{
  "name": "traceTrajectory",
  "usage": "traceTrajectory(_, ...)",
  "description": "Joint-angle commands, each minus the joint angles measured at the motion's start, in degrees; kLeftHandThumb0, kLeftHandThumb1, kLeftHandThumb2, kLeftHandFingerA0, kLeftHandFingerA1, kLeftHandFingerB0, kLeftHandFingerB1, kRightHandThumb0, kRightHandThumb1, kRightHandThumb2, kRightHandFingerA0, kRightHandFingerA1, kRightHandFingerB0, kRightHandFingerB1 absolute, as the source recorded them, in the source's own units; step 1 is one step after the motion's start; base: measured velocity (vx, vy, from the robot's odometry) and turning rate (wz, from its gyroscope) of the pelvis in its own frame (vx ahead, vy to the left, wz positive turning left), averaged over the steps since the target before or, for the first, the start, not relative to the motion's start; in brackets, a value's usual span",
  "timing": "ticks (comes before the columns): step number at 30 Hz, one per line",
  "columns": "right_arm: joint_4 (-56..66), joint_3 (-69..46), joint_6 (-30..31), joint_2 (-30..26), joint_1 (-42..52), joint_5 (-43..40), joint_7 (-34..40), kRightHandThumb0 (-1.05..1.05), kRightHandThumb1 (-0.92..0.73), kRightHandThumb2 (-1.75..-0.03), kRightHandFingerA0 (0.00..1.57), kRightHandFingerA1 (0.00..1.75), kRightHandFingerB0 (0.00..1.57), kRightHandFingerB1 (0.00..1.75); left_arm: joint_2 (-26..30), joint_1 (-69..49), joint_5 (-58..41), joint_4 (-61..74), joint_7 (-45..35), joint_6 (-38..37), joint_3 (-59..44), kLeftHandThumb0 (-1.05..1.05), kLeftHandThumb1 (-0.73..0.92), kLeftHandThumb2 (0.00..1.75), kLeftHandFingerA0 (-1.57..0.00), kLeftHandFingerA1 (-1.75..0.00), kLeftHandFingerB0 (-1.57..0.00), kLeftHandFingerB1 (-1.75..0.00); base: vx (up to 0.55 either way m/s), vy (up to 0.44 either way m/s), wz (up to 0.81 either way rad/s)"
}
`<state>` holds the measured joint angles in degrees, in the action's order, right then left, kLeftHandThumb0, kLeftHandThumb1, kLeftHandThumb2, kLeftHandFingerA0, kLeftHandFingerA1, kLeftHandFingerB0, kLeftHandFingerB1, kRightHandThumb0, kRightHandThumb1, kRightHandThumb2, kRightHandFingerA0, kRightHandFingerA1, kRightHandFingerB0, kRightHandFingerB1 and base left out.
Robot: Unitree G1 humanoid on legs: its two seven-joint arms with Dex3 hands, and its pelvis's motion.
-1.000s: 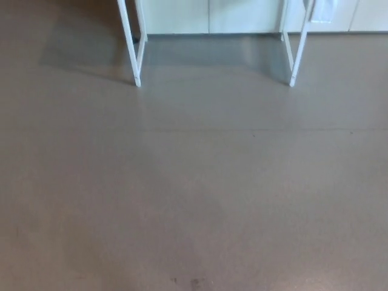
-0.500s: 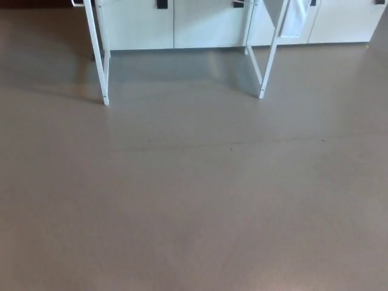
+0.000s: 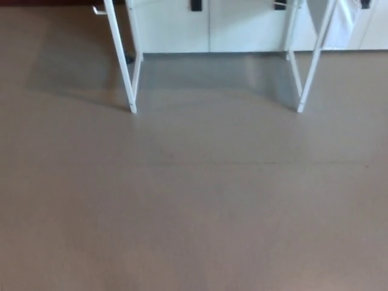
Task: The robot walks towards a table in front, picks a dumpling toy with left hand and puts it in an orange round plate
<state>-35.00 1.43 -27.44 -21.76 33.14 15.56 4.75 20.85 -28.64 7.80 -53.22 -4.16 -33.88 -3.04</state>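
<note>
Only the white legs of a table show at the top of the head view: two on the left and two on the right. Its top is out of the picture. No dumpling toy and no orange plate can be seen. Neither of my hands nor any part of my arms shows.
Grey-brown floor [image 3: 194, 206] fills most of the view. White cabinets [image 3: 209, 27] with dark handles stand against the wall behind the table legs. A faint shadow lies on the floor under the table.
The whole picture has shifted with the camera: the table legs now sit lower in the picture and wider apart, so the table is closer.
</note>
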Motion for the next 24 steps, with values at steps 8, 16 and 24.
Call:
traceTrajectory(8, -1.8, 0.5, -2.1, -0.4, -0.4, 1.6, 2.7, -0.15, -0.58, -0.58, 0.81, 0.56, 0.35, 0.37, 1.2, 0.3, 1.0, -1.6, 2.7, -3.8, -0.1, -0.24, 0.57, 0.58, -0.54, -0.37, -0.43, -0.37, 0.35, 0.023, -0.2)
traceTrajectory(16, 0.1, 0.1, -1.0, -0.1, 0.2, 0.4, 1.1, -0.05, -0.57, -0.56, 0.79, 0.52, 0.36, 0.36, 1.3, 1.1, 1.0, -2.6, 3.0, -3.5, 0.4, -0.25, 0.58, 0.58, -0.55, -0.37, -0.43, -0.37, 0.57, 0.096, -0.04)
traceTrajectory(24, 3.1, 0.1, 1.1, -0.3, 1.3, 0.5, 0.1, 0.0, -0.56, -0.56, 0.76, 0.49, 0.36, 0.36, 1.1, 0.6, 0.0, -1.4, 2.2, -3.7, 0.1, -0.26, 0.57, 0.58, -0.54, -0.37, -0.44, -0.37, 0.4, -0.05, 0.23)
